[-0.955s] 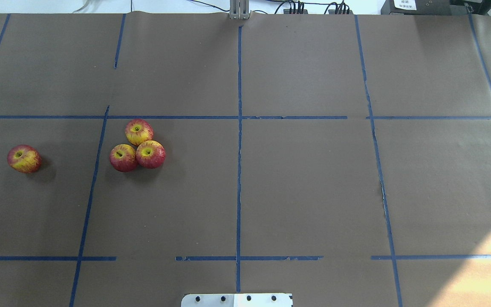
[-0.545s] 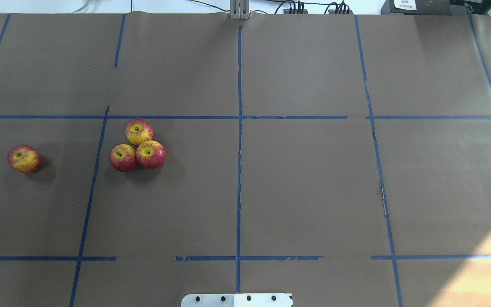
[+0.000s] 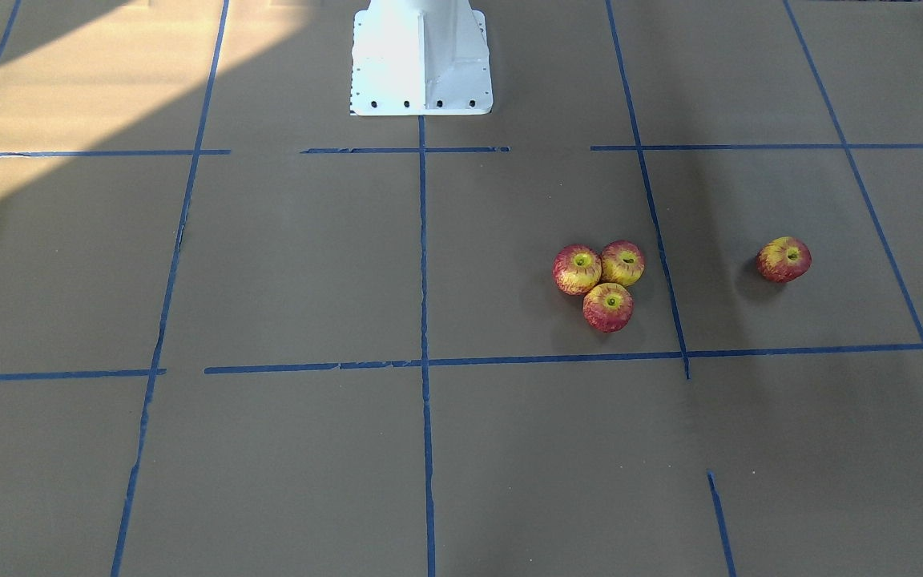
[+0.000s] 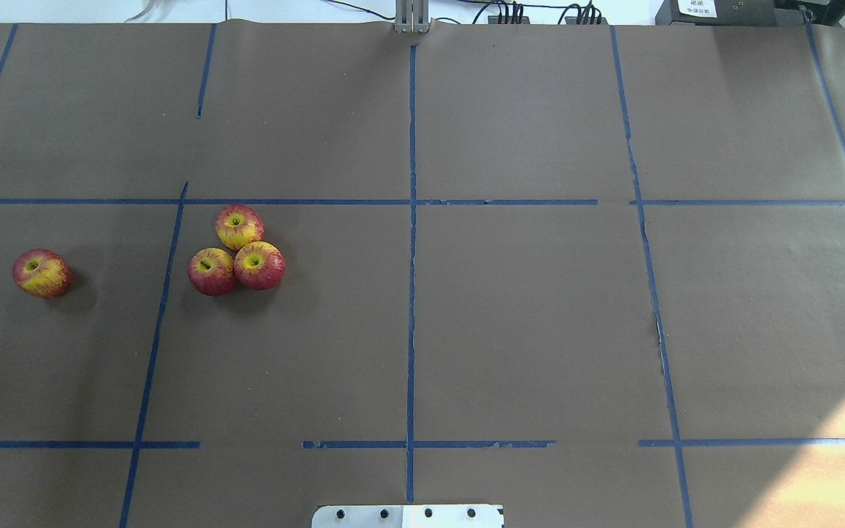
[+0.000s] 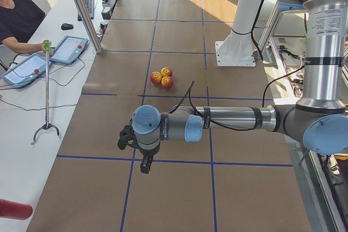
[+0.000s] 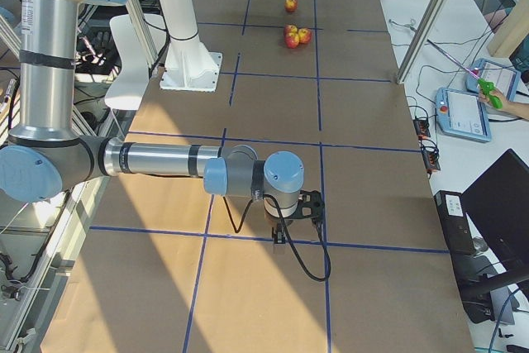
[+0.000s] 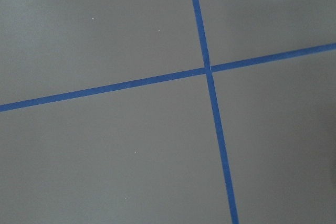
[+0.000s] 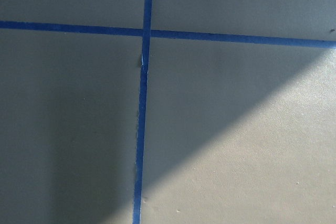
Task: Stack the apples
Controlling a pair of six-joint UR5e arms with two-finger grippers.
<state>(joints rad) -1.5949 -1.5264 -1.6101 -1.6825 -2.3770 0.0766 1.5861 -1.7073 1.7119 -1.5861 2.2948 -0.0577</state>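
The left gripper (image 5: 144, 165), seen from the robot's left end, hung pointing down over the brown-papered table (image 5: 179, 36), close to the camera. I could not tell from there whether its jaws stood apart or together. Farther along the table three apples (image 5: 166, 81) lay bunched together, touching.

From the right end, the right gripper (image 6: 278, 239) likewise pointed down, by a blue tape line (image 6: 372, 247), and the set of its jaws could not be read either. The fourth apple (image 6: 290, 5) sat alone beyond the bunch, toward the far end.

In the front-facing view the three apples formed a triangle, stem dimples up, on the robot's left half of the table. The fourth apple lay well apart from them, farther to the robot's left, across a tape line.

The overhead view showed the three apples just right of that tape line and the fourth apple left of it.

Each wrist camera showed brown paper crossed by two tape lines.
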